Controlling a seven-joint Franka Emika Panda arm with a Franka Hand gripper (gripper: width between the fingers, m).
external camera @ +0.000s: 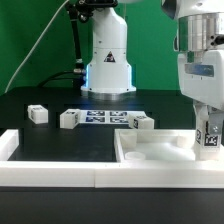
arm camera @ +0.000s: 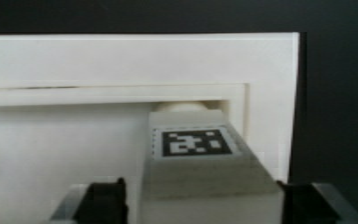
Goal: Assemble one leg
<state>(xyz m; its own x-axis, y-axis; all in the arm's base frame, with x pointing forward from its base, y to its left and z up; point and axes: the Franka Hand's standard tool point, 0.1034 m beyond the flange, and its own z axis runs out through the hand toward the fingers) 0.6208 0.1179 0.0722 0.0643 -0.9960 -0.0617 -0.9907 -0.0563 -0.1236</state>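
Observation:
My gripper (external camera: 208, 126) is at the exterior view's right, opening around the leg (external camera: 210, 140), a small white post with a black-and-white tag. It is letting go of the leg, which is upright over the right part of the large flat white tray-like part (external camera: 150, 152). In the wrist view the leg (arm camera: 197, 160) sits between my dark fingers (arm camera: 101, 203), its tag facing the camera. Its far end points at a round recess (arm camera: 190, 103) in a corner of the tray-like part (arm camera: 87, 60). I cannot tell whether the leg touches the part.
Three more small white posts (external camera: 37, 114), (external camera: 69, 119), (external camera: 143, 122) lie on the black table behind the tray-like part. The marker board (external camera: 101, 117) lies between them. The robot base (external camera: 108, 60) stands at the back. A white rail (external camera: 50, 176) runs along the table's front.

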